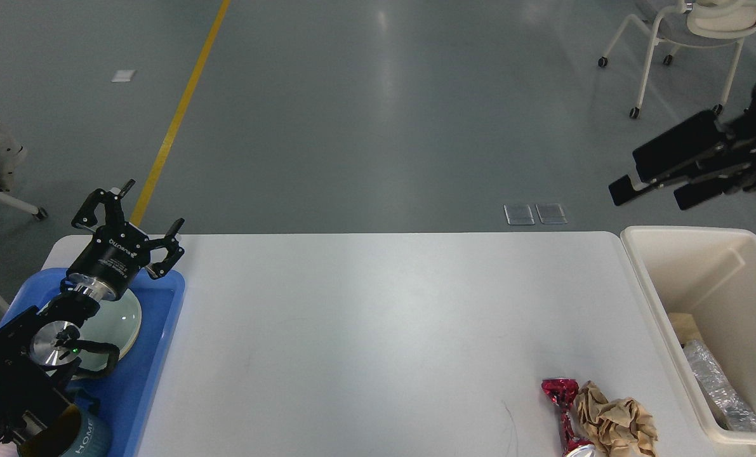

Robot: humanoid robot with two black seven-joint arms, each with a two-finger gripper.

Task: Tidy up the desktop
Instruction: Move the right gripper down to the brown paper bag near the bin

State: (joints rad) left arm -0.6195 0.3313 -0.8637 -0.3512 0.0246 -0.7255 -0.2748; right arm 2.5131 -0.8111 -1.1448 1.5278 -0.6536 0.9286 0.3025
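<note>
One desktop (378, 330) is seen, filling the lower middle of the head view, with its far edge running level across the frame. One blue tray (155, 374) lies on its left end and one cream bin (663, 298) stands just beside its right end. In the tray, one pale plate (127, 317) and one teal mug (89, 438) are counted. Near the front right edge of the desktop, two pieces of litter lie touching each other: one red foil wrapper (563, 406) and one crumpled brown paper (616, 426). In the bin, one crumpled foil piece (720, 390) and one tan scrap (685, 327) are visible. One chair (689, 38) stands on the floor at upper right.

The left gripper (138, 219) is held above the far end of the tray, pointing up and away, with its two fingers spread apart and nothing between them. The right gripper (654, 184) is held above the far side of the bin, clear of it, pointing left; its two fingers are apart and nothing is held.
</note>
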